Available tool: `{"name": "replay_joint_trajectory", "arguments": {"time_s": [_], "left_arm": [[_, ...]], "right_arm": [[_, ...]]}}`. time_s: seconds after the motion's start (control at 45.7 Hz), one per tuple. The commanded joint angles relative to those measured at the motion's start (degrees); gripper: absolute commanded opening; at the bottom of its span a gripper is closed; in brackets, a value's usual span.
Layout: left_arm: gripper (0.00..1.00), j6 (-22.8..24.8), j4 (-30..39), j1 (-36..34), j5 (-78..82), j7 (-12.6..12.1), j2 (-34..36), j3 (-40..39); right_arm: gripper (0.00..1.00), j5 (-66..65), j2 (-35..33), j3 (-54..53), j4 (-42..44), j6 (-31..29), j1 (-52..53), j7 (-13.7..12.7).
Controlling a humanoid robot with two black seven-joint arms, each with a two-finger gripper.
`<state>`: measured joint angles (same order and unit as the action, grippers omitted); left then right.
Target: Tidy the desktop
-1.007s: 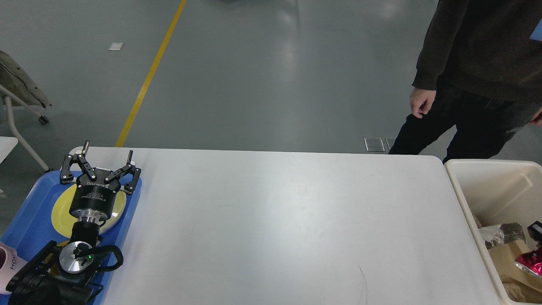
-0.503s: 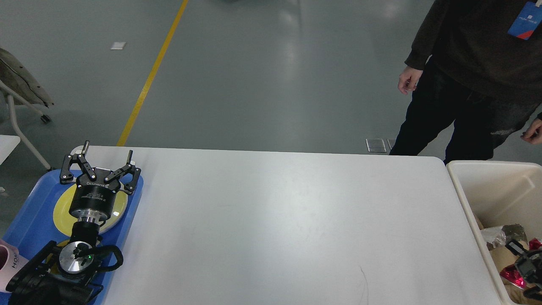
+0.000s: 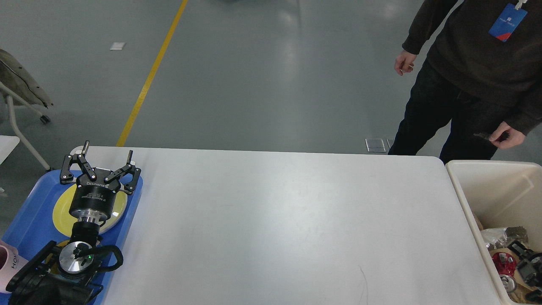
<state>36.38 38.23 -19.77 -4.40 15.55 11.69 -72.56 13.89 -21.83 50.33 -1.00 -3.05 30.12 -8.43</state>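
The big white rectangular desktop (image 3: 288, 224) with rounded corners is sitting smooth and plain, filling the middle. The robot's left gripper (image 3: 108, 153) is hanging spread wide over a blue plastic tray (image 3: 29, 220); the right gripper (image 3: 527, 264) is down low at the white bin, open or closed, can't tell.

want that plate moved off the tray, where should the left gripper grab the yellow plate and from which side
Grip the yellow plate by its thin rim, on the bare arc at its left. It lies flat on the blue tray, so nothing else offers a hold; one finger would likely have to slip under the edge. The left gripper, open, hangs over the plate's far side, so probably come down from above and shift left.
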Motion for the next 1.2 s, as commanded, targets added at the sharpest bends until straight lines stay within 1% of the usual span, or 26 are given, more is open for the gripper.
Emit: {"name": "replay_joint_trajectory", "arguments": {"time_s": [0.0,0.066,0.109,0.175,0.263,0.35,0.416,0.46,0.547,0.613,0.678,0.722,0.766,0.832,0.897,0.963,1.029,1.072,1.182], "left_arm": [[0.96,0.01,0.0,0.0,0.0,0.0,0.0,-0.03],[0.96,-0.08,0.0,0.0,0.0,0.0,0.0,-0.03],[0.96,0.01,0.0,0.0,0.0,0.0,0.0,-0.03],[0.96,0.01,0.0,0.0,0.0,0.0,0.0,-0.03],[0.96,0.01,0.0,0.0,0.0,0.0,0.0,-0.03],[0.96,0.01,0.0,0.0,0.0,0.0,0.0,-0.03],[0.96,0.01,0.0,0.0,0.0,0.0,0.0,-0.03],[0.96,0.01,0.0,0.0,0.0,0.0,0.0,-0.03],[0.96,-0.08,0.0,0.0,0.0,0.0,0.0,-0.03],[0.96,-0.08,0.0,0.0,0.0,0.0,0.0,-0.03],[0.96,-0.08,0.0,0.0,0.0,0.0,0.0,-0.03],[0.96,-0.08,0.0,0.0,0.0,0.0,0.0,0.05],[0.96,-0.08,0.0,0.0,0.0,0.0,0.0,0.05],[0.96,-0.08,0.0,0.0,0.0,0.0,0.0,0.05],[0.96,-0.08,0.0,0.0,0.0,0.0,0.0,0.05],[0.96,-0.08,0.0,0.0,0.0,0.0,0.0,0.05],[0.96,0.01,0.0,0.0,0.0,0.0,0.0,0.05],[0.96,0.01,0.0,0.0,0.0,0.0,0.0,0.05],[0.96,0.01,0.0,0.0,0.0,0.0,0.0,0.05]], "right_arm": [[1.0,0.44,-0.4,-0.41,0.03,0.06,0.37,-0.01],[1.0,0.61,-0.84,-2.33,0.03,0.15,0.99,0.08],[1.0,0.7,-1.28,-5.66,0.03,0.15,1.78,0.08],[1.0,0.7,-1.98,-13.12,0.03,0.15,2.92,0.08],[1.0,0.26,-2.86,-25.86,-0.41,-0.2,4.5,0.43],[1.0,-0.18,-4.35,-34.49,-1.72,-0.56,7.75,0.78],[1.0,-0.18,-6.72,-41.6,-4.44,-0.47,10.56,0.69],[1.0,-0.18,-8.74,-48.1,-7.95,-0.56,11.62,0.69],[1.0,-0.18,-13.75,-63.56,-16.21,-0.56,11.62,0.69],[1.0,-0.18,-15.52,-72.19,-18.6,-0.47,11.01,0.78],[1.0,-0.18,-14.47,-75.46,-18.95,-0.55,11.27,1.04],[1.0,-0.18,-14.2,-75.73,-19.48,-0.73,11.8,1.57],[1.0,-0.18,-14.12,-75.73,-20.01,-0.91,12.06,2.71],[1.0,-0.09,-14.03,-75.82,-22.72,-1.08,12.59,5.78],[1.0,-0.09,-13.77,-75.99,-26.07,-0.82,12.94,10.08],[1.0,0.7,-12.89,-78.0,-27.39,-0.82,13.56,14.65],[1.0,0.7,-12.27,-83.35,-28.35,-1.61,13.73,17.73],[1.0,0.7,-12.18,-87.66,-29.93,-2.92,13.12,18.79],[1.0,0.44,-11.48,-96.11,-37.58,-6.88,8.56,19.06]]}}
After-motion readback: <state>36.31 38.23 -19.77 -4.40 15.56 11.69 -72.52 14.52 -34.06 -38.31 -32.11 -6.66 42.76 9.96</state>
